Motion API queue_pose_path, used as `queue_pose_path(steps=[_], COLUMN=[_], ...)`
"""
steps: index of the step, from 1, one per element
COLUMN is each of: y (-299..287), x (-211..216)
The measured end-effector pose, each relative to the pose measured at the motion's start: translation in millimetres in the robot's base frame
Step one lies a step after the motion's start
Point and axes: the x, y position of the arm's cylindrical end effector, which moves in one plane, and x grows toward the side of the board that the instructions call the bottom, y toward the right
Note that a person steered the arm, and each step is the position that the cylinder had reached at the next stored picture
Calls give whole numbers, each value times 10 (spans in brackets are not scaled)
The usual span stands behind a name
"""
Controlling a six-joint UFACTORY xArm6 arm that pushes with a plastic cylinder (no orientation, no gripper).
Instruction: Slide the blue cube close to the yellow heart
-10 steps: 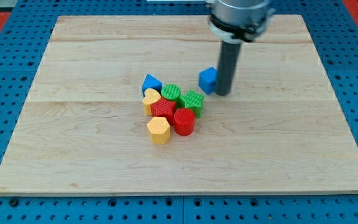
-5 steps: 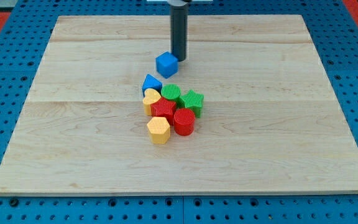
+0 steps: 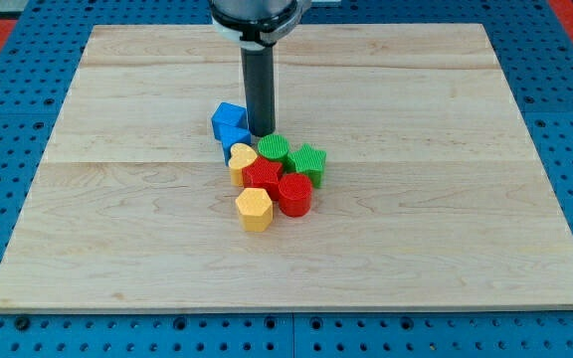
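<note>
Blue cube (image 3: 229, 117): sits on the tabletop (image 3: 446, 229) a little to the view's left of centre, in the upper half, at the top of the cluster of blocks.
Blue cube's neighbours: a second blue block (image 3: 234, 138), its shape unclear, lies directly below it, touching or nearly so.
Yellow heart (image 3: 242, 161): just below the second blue block, close to the blue cube but separated from it by that block.
Tip (image 3: 261, 132): at the blue cube's right side, touching or almost touching it, and just above the green cylinder (image 3: 274, 149).
Fingers: the arm carries none, only the straight dark rod (image 3: 260, 94), so their state cannot be told.
Rest of the cluster: green star (image 3: 307, 160) at the view's right; red star (image 3: 262, 177) in the middle; red cylinder (image 3: 294, 194) lower right; yellow hexagon (image 3: 254, 208) at the bottom.
Cluster packing: the blocks lie tight together, most touching a neighbour.
</note>
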Motion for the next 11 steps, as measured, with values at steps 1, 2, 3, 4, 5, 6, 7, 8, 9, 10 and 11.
queue_pose_path(steps=[1,2,3,4,5,6,7,8,9,10,11], y=[-352,-457,-457,-741,-1048,-1477,-1550,-1345,-1707,-1517,-1135], x=[-142,-421,-729,-670,-247,-218,75,311,141,-124,98])
